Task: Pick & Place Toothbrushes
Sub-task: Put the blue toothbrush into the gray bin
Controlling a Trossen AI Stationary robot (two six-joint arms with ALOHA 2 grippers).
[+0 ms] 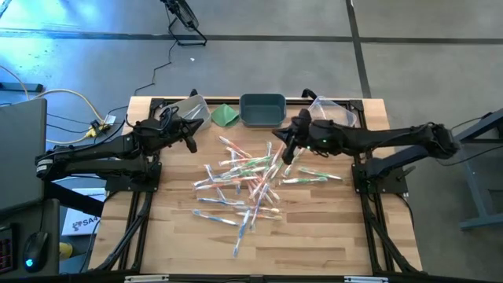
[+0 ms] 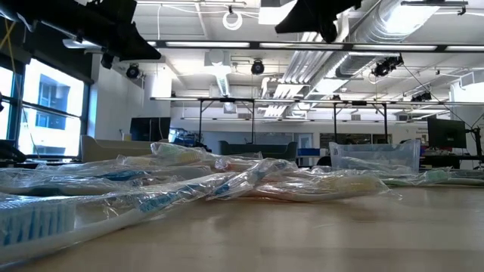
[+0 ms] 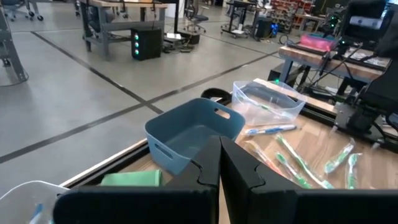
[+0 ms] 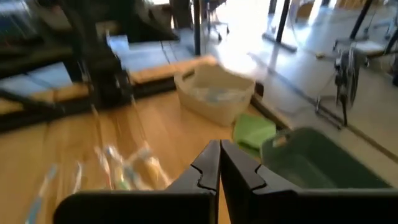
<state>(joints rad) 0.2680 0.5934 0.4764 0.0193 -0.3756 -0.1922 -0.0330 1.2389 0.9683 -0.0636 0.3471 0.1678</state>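
Toothbrushes (image 1: 244,185) scattered mid wooden table (image 1: 330,228); left tool (image 1: 192,145), right tool (image 1: 286,157) closed, empty.

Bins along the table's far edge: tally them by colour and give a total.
Clear bins: 2
Blue bin: 1
Total: 3

Clear-wrapped toothbrushes (image 1: 244,185) with blue, green and pink-orange parts lie flat, scattered and crisscrossed in a loose heap at the table's centre.
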